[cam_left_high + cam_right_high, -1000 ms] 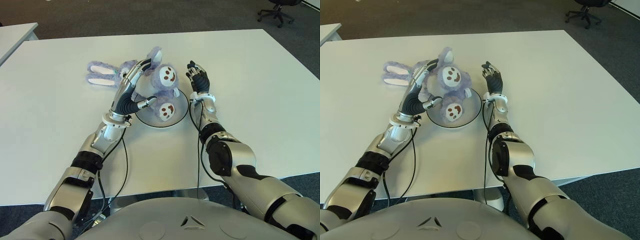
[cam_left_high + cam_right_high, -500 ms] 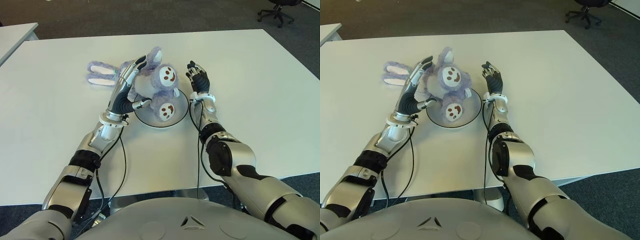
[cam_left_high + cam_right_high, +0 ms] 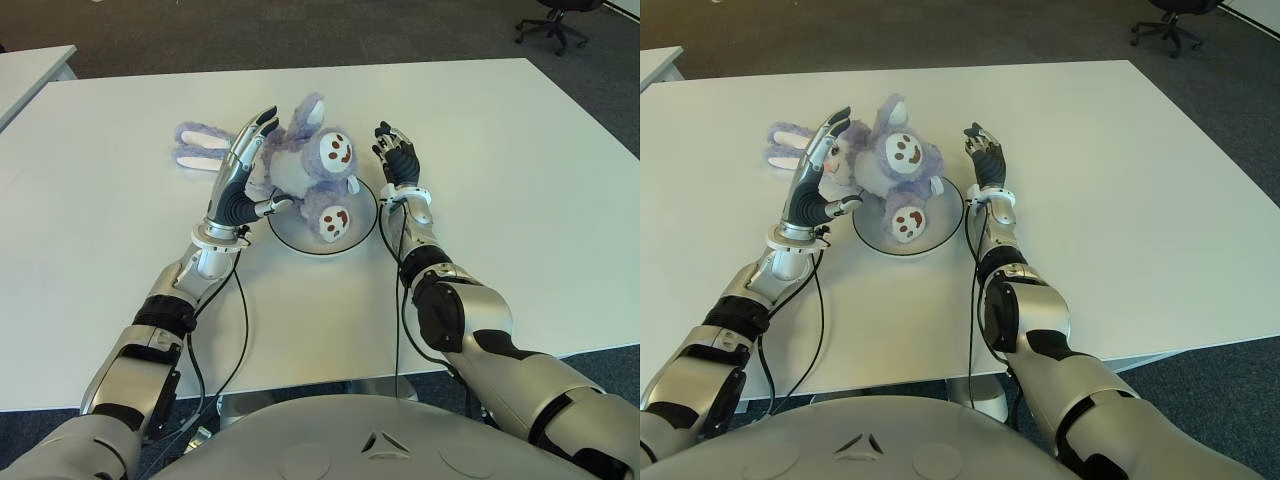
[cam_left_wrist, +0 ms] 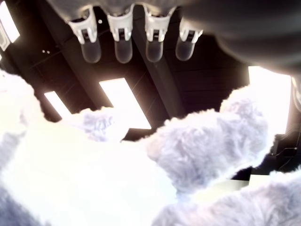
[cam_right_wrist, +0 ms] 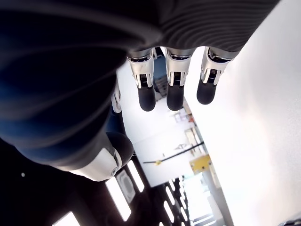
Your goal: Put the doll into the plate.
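Purple plush is seen lying across the plate (image 3: 355,228): the doll (image 3: 310,170), a long-eared rabbit, has its body and two smiling round feet over the far and middle part of the dish, while its head and ears trail off the rim onto the white bench (image 3: 520,180) on the robot's left. Compared with a second ago, when the left hand (image 3: 238,185) was already open against the doll's head, the fingers (image 3: 262,122) are still straightened and spread, and the hand has been drawn back to the left of the toy; nothing is gripped by it, though the thumb is still just beside the fur. The doll has not been displaced by the release. The right hand (image 3: 398,160) is held upright just to the right of the plate, fingers loosely extended and empty, unchanged over the same interval. From this it is judged that the placing has been done in the main and the release completed; only the overhanging head and ears might be counted against a full placement, and a clear withdrawal of the left hand is what remains.
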You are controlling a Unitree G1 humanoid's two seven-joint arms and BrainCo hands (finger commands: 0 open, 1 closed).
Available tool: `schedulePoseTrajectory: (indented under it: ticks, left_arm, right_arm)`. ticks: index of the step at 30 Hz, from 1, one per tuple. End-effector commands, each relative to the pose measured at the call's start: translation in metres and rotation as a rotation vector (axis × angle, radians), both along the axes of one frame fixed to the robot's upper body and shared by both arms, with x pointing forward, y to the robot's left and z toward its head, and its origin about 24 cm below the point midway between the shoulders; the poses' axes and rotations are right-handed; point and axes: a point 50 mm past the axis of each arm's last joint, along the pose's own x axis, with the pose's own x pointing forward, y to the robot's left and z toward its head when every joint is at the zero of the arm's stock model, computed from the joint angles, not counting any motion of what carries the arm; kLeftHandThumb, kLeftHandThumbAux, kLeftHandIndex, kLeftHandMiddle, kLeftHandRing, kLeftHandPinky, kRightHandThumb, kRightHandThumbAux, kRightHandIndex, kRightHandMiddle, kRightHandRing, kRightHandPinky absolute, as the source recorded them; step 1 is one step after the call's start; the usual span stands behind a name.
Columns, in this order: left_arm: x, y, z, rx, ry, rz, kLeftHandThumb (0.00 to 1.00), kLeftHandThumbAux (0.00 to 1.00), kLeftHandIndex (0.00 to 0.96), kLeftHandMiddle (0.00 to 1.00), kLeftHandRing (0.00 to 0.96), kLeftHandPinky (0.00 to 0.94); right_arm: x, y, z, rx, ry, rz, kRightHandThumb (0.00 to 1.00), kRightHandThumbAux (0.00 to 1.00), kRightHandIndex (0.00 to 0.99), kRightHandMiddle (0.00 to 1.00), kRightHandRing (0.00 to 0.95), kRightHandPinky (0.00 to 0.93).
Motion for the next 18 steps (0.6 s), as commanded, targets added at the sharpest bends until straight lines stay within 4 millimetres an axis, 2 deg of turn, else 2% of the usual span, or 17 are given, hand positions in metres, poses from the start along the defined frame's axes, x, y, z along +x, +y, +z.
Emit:
schedulePoseTrajectory:
  ticks: [1, 18]
  left_arm:
    - [-0.024, 0.01, -0.046, -0.049, 0.204, 0.085, 0.064, 0.224, 0.0, 0.061, 0.034, 0.0]
    - [-0.024, 0.021, -0.046, -0.097, 0.235, 0.128, 0.078, 0.228, 0.0, 0.046, 0.023, 0.0]
  right_arm:
    - [-0.022, -0.001, -0.041, 0.025, 0.176, -0.003, 0.685, 0.738, 0.396, 0.107, 0.077, 0.082]
    - [-0.022, -0.003, -0.042, 0.026, 0.18, -0.002, 0.685, 0.739, 0.396, 0.103, 0.075, 0.079]
